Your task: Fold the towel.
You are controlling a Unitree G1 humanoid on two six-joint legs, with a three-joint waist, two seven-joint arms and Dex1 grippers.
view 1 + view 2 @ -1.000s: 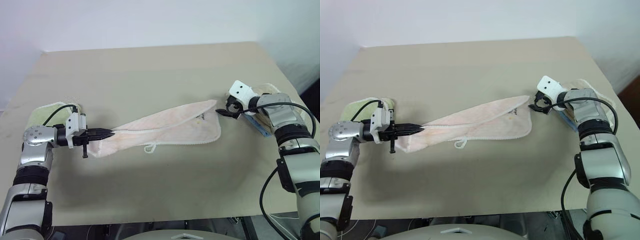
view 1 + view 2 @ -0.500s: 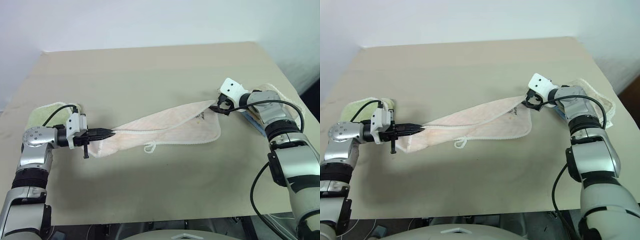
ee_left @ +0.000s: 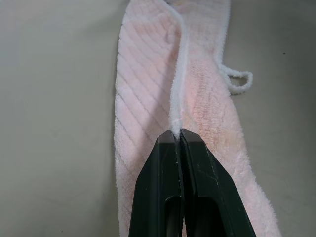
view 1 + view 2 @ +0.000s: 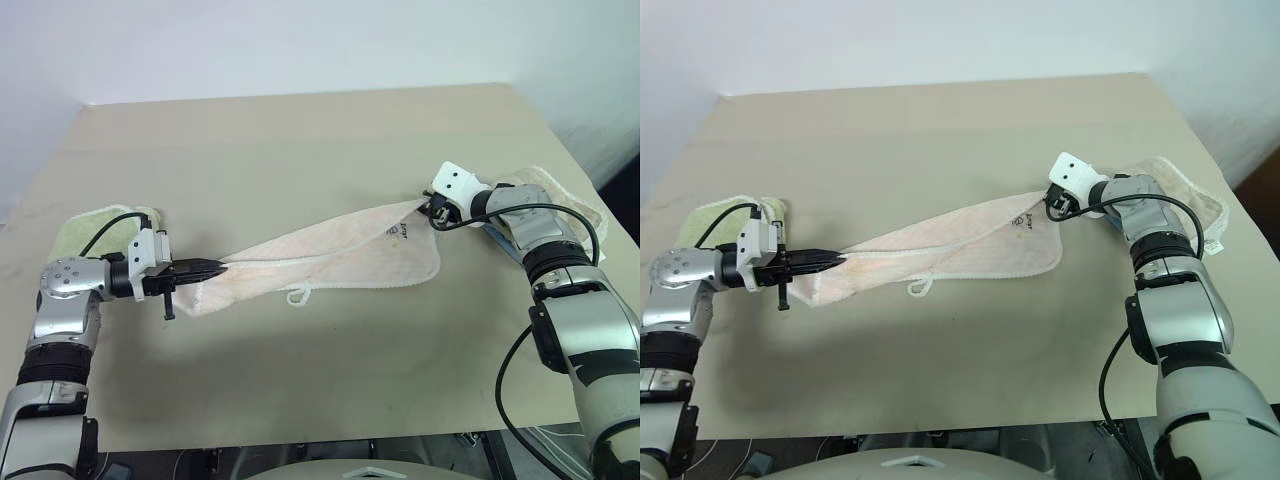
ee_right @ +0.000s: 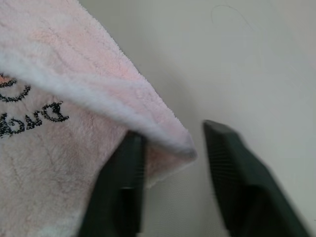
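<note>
Taking the second corner before the fold.
The towel lies stretched across the tabletop. The left pincer, pressed together, pinches the white trim at one end. The right pincer, part-spread, straddles the far corner, one finger touching the cloth, the other apart from it. Good practice, in my judgement: seat the corner deeper between the fingers, close on both layers, then lift both ends level.

Left claw pinches towel end; right claw at far corner, table.
</note>
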